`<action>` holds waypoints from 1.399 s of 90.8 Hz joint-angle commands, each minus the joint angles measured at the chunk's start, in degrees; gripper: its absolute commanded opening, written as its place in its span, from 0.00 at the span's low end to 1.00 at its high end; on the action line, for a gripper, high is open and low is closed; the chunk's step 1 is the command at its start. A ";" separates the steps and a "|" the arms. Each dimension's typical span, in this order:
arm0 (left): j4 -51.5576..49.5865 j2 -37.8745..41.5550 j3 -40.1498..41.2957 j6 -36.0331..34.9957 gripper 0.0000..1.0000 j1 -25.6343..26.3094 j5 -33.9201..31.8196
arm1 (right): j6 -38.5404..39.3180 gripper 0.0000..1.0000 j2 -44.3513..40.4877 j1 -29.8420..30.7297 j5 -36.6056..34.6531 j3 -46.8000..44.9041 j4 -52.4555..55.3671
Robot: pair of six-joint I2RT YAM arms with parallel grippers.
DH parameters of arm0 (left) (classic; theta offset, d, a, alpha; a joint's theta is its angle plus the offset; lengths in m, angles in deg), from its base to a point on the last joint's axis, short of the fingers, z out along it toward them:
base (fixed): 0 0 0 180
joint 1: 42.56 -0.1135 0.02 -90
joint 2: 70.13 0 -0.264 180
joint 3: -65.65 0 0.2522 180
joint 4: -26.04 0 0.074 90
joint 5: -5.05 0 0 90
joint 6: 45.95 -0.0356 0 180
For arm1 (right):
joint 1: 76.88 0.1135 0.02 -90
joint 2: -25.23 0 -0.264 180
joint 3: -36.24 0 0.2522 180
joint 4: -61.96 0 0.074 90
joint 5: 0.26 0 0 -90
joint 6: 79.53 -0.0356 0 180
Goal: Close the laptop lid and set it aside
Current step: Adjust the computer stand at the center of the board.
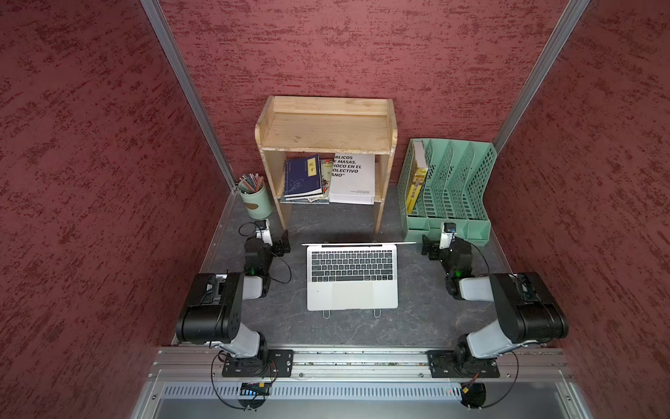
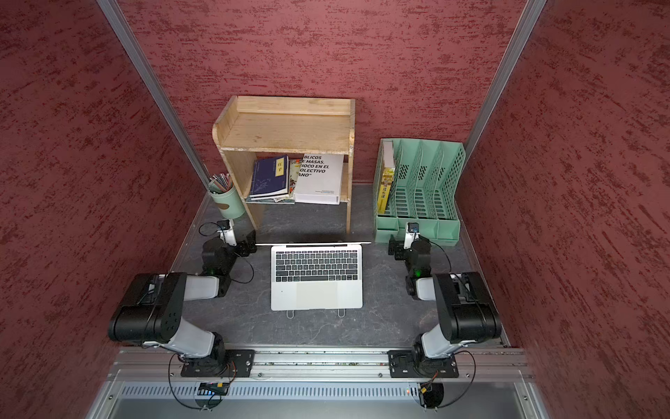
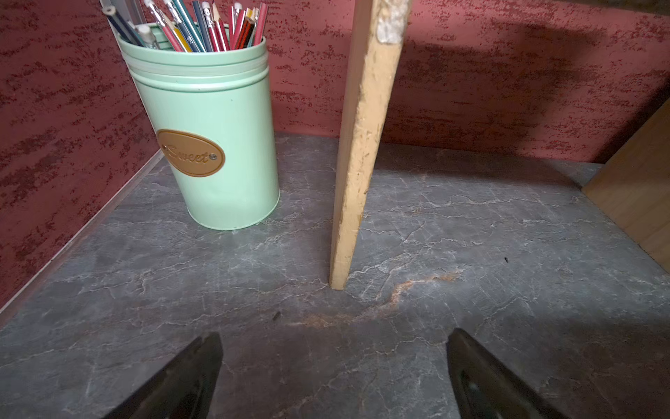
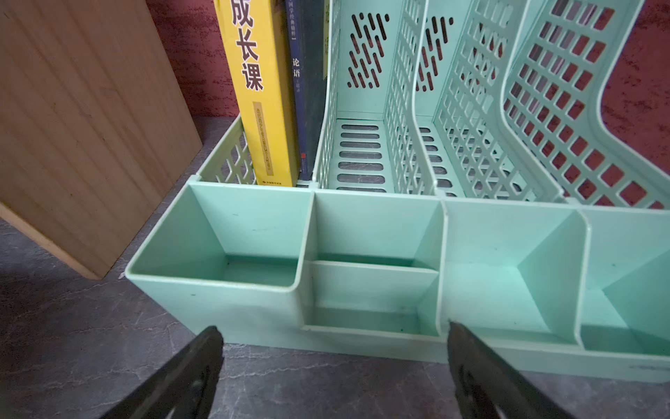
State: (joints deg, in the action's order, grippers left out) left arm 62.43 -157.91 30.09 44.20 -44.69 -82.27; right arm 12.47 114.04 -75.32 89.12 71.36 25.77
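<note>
Top views: laptop (image 1: 351, 277) sits open mid-worktop (image 1: 417, 323), between the two arms, keyboard up, trackpad on the near side. Laptop lid (image 1: 359, 243) stands about upright at the far edge, so from above it reads as a thin pale line. Two white loops (image 1: 326, 315) poke out from under the laptop's near edge. Left pincer (image 1: 284, 241) is just left of the lid's left end and right pincer (image 1: 429, 247) is off its right end. Neither touches lid or base. Left wrist view: left pincer (image 3: 333, 333) jaws spread wide, nothing between them, bare worktop underneath. Ahead is a leg of the wooden shelf (image 3: 362, 145), with the mint pencil tin (image 3: 217, 145) beside it, full of pencils, "Sweet" badge on the front. Right wrist view: right pincer (image 4: 333, 326) jaws also wide and empty, pointing at the low front bins of the green file rack (image 4: 362, 225). It's very close to the rack; can't tell whether a tip touches it. Far side of the worktop, left to right: pencil tin in the corner, wooden shelf with books (image 1: 311, 177) on its lower level, file rack with a yellow book (image 1: 415, 188) upright in its leftmost slot.
</note>
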 commanded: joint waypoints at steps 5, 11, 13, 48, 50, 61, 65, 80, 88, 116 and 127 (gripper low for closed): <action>0.75 0.05 0.01 -0.76 1.00 0.28 -0.05 | -0.02 0.99 -0.44 0.04 0.43 0.86 -2.06; 0.75 0.01 0.01 -0.77 1.00 0.29 -0.12 | 0.02 0.99 -0.40 0.10 0.44 0.82 -2.02; 0.74 0.04 0.01 -0.76 1.00 0.29 -0.08 | -0.04 0.98 -0.42 0.10 0.45 0.84 -2.00; -0.26 3.43 0.57 -1.31 1.00 1.93 -5.21 | -0.43 0.98 -3.87 0.23 -1.86 1.59 0.65; -2.06 5.68 -0.09 -1.49 1.00 2.43 -6.23 | -0.64 0.98 -5.95 0.20 -2.70 2.87 4.30; -29.06 16.48 -8.99 1.72 1.00 4.15 -7.49 | -5.87 0.98 -15.30 0.27 -6.77 15.44 33.25; -35.95 19.87 -11.54 4.72 1.00 4.33 -5.82 | -8.44 0.98 -17.56 0.26 -6.47 19.23 41.92; -51.65 29.25 -17.83 20.15 1.00 3.10 1.21 | -19.81 0.98 -22.49 0.12 -6.37 29.76 63.49; -60.20 31.03 -23.07 26.46 0.94 3.16 5.48 | -25.63 0.93 -23.06 0.13 -4.85 36.21 74.68; -93.02 24.99 -50.64 39.96 0.68 6.21 16.10 | -37.42 0.61 -21.05 0.16 13.29 63.14 98.37; -101.02 22.25 -58.23 44.24 0.65 9.04 18.52 | -40.05 0.57 -17.91 0.16 20.74 70.14 106.62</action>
State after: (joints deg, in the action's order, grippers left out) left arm -24.28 -133.89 -22.96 82.12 -37.85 -68.63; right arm -21.96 93.54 -75.28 99.37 136.10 119.45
